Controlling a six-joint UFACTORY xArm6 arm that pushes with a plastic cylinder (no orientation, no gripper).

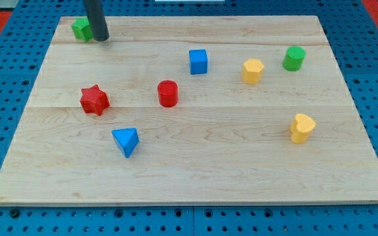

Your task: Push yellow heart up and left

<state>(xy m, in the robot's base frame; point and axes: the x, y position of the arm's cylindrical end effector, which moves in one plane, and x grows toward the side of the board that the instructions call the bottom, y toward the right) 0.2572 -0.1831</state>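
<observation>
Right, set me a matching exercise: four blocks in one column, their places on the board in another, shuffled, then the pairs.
Column one:
1. yellow heart
2. blue triangle
3. green cylinder
4. red star

Column two:
A. the view's left, mid-height
B. the view's lower right
C. the view's upper right
D. the view's lower left, below the red star

Pairs: 1-B, 2-D, 3-C, 4-A.

My tip sits at the view's top left beside another green block, far from the yellow heart.
</observation>
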